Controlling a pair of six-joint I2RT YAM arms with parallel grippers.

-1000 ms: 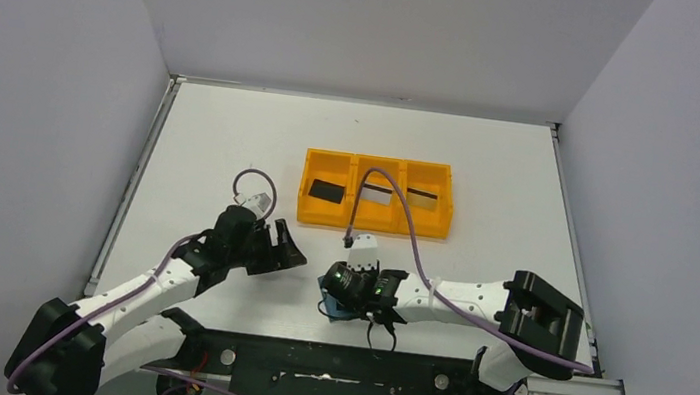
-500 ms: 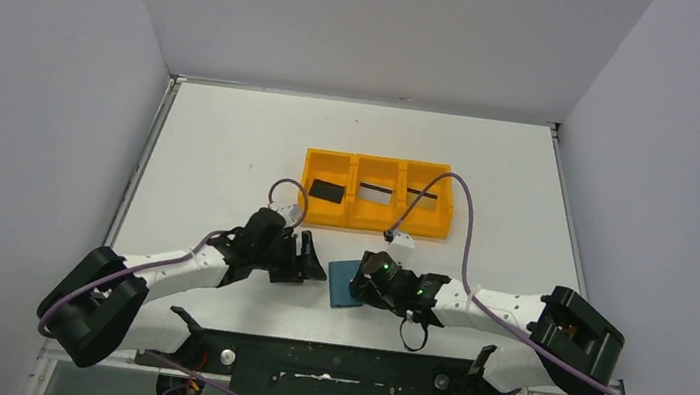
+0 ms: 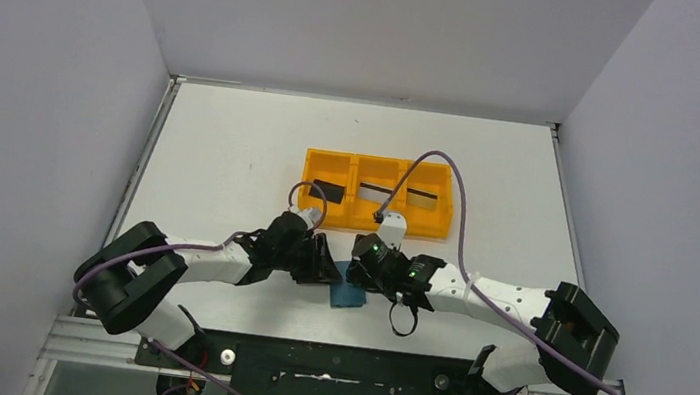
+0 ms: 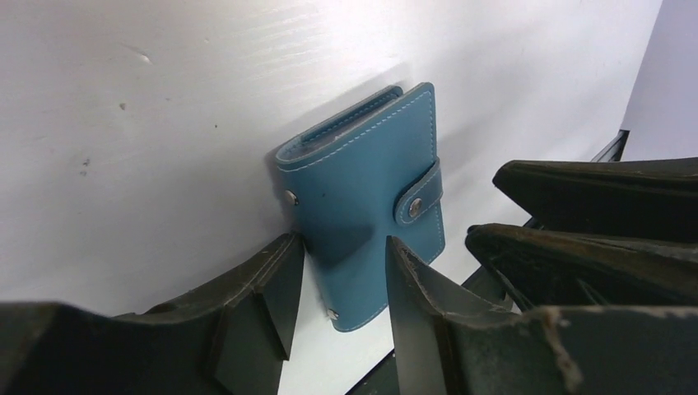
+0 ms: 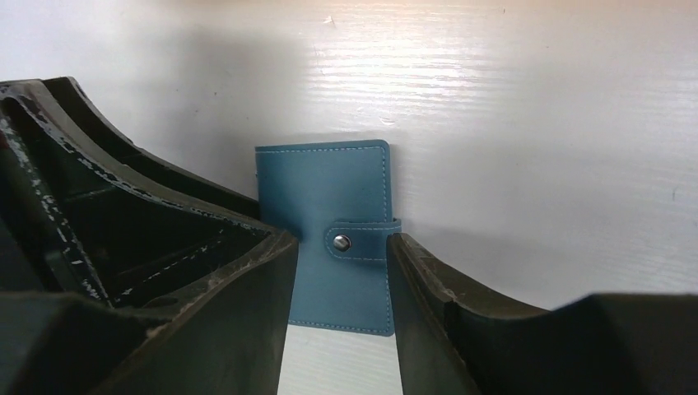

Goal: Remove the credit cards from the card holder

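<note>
top external: card holder (image 3: 347, 298) half hidden

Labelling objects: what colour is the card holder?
The card holder is teal-blue, clearest in the left wrist view.

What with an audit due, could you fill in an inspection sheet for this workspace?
Surface: white table, bare, a few small marks.
Job's things: card holder closed, snapped, flat near the front edge; three credit cards, one per compartment of the orange tray.
Clutter: nothing seen.
Grippers: left gripper and right gripper both over the holder, jaws apart; contact unclear.
Cables: right arm's purple cable arcs above the tray.
Surroundings: plain grey walls; nothing else seen.
</note>
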